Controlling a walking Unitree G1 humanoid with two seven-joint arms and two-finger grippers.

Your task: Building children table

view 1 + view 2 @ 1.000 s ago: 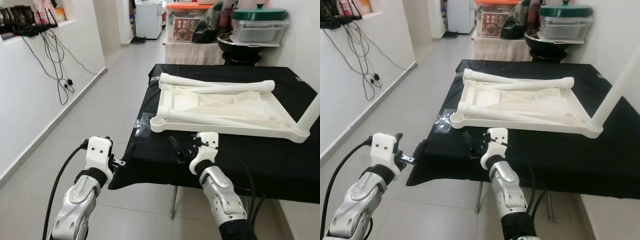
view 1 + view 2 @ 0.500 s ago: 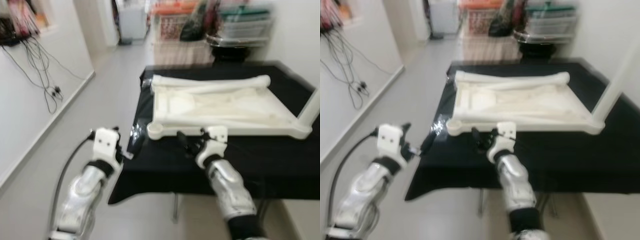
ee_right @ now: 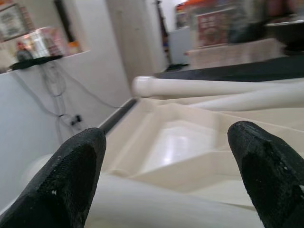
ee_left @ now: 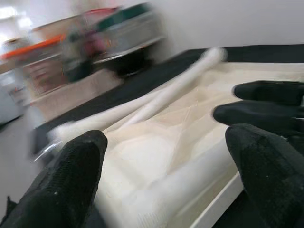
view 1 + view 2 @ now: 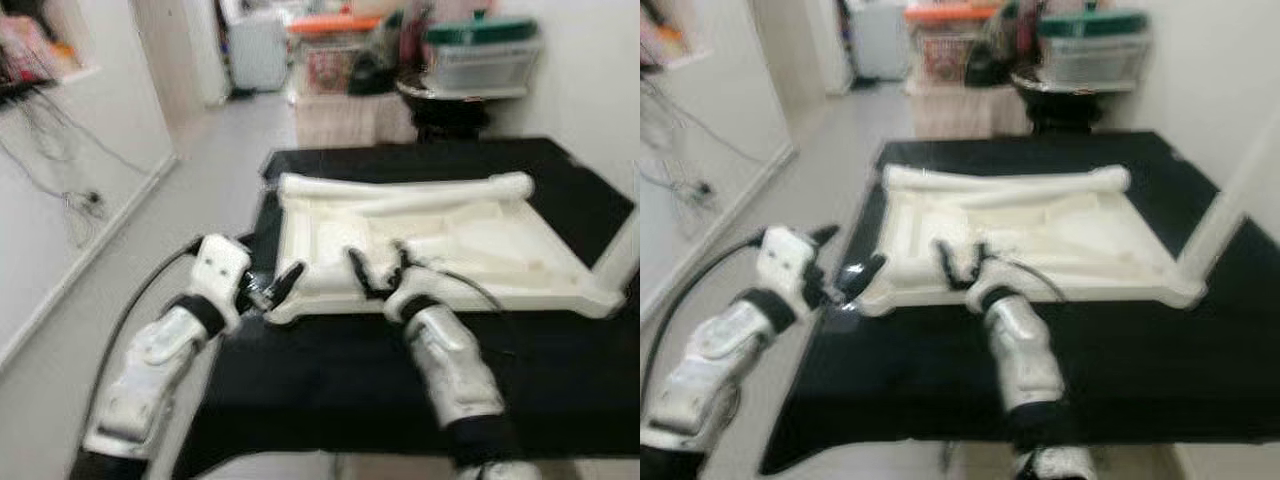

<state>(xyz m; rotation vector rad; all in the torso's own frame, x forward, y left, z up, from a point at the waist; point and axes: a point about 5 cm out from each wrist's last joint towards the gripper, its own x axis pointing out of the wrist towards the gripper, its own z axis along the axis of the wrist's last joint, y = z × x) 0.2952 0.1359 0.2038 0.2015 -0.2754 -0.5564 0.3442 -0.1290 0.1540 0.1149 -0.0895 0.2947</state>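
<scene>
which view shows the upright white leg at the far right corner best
The right eye view: the upright white leg rises from the corner of the upside-down tabletop up toward the frame edge. The left eye view catches only its lower stub at the frame edge. In both wrist views I can't make it out.

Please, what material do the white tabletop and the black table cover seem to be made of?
The upturned tabletop looks like moulded plastic: cream-white, with a slight sheen, moulded ribs and rounded edges, as the right wrist view shows. The table cover looks like black cloth, matte, draped over the table edge; the blur hides its weave.
</scene>
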